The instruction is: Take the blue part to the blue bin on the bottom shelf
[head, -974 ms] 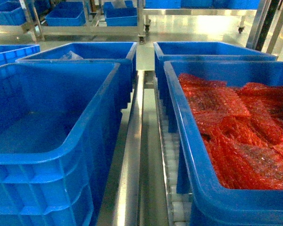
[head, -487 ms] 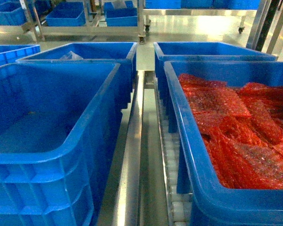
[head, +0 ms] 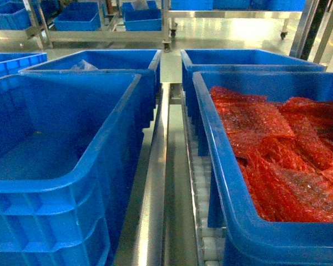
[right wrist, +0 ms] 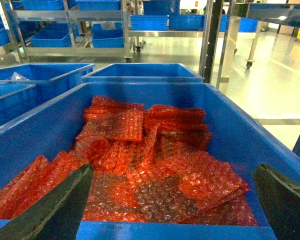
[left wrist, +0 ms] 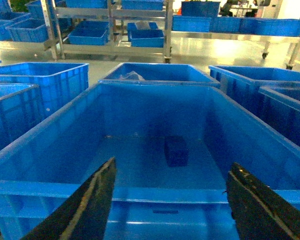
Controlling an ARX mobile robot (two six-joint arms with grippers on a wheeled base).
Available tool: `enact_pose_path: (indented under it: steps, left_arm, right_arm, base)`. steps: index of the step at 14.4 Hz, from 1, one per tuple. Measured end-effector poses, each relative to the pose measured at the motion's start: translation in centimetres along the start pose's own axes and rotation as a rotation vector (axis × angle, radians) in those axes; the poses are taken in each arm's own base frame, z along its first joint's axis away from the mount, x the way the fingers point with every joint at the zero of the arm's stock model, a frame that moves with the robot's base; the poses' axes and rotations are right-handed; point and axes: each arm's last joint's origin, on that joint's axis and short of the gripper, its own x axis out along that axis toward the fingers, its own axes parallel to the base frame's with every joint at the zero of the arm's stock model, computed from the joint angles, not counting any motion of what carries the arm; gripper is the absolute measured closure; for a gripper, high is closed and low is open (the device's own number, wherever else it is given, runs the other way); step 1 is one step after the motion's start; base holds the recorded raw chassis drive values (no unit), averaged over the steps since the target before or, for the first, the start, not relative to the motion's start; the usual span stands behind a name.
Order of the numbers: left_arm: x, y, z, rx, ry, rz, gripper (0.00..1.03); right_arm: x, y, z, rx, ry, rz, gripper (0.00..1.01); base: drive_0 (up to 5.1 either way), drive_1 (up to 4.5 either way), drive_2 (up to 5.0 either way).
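Observation:
A small dark blue part [left wrist: 176,151] lies on the floor of the big blue bin [left wrist: 55,137] in the left wrist view, near the middle. My left gripper [left wrist: 172,164] hovers open just outside that bin's near rim, fingers wide apart and holding nothing. My right gripper [right wrist: 174,167] is open too, at the near rim of the neighbouring blue bin [right wrist: 225,107], which is filled with red bubble wrap [right wrist: 155,165]. In the head view both bins [head: 72,160] stand on the bottom shelf [head: 155,188], on its steel rail and white rollers [head: 202,183]; neither gripper shows there.
Two more blue bins [head: 116,58] [head: 238,57] stand right behind the front ones on the same level. A further bin [head: 14,61] sits at the far left. Wheeled steel racks with blue bins [head: 77,16] line the shiny floor behind.

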Motion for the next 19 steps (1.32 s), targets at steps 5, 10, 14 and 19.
enact_pose_path:
  steps: [5, 10, 14, 19]
  left_arm:
    - [0.0, 0.0, 0.0, 0.001, 0.0, 0.0, 0.05]
    - [0.0, 0.0, 0.0, 0.001, 0.0, 0.0, 0.05]
    - [0.0, 0.0, 0.0, 0.001, 0.0, 0.0, 0.05]
    - [0.0, 0.0, 0.0, 0.001, 0.0, 0.0, 0.05]
  right_arm:
    - [0.0, 0.0, 0.0, 0.0, 0.0, 0.0, 0.03]
    - [0.0, 0.0, 0.0, 0.0, 0.0, 0.0, 0.03]
    - [0.0, 0.0, 0.0, 0.0, 0.0, 0.0, 0.03]
    - [0.0, 0.0, 0.0, 0.0, 0.0, 0.0, 0.03]
  base:
    - [0.0, 0.0, 0.0]
    - [0.0, 0.0, 0.0]
    - [0.0, 0.0, 0.0]
    - [0.0, 0.0, 0.0]
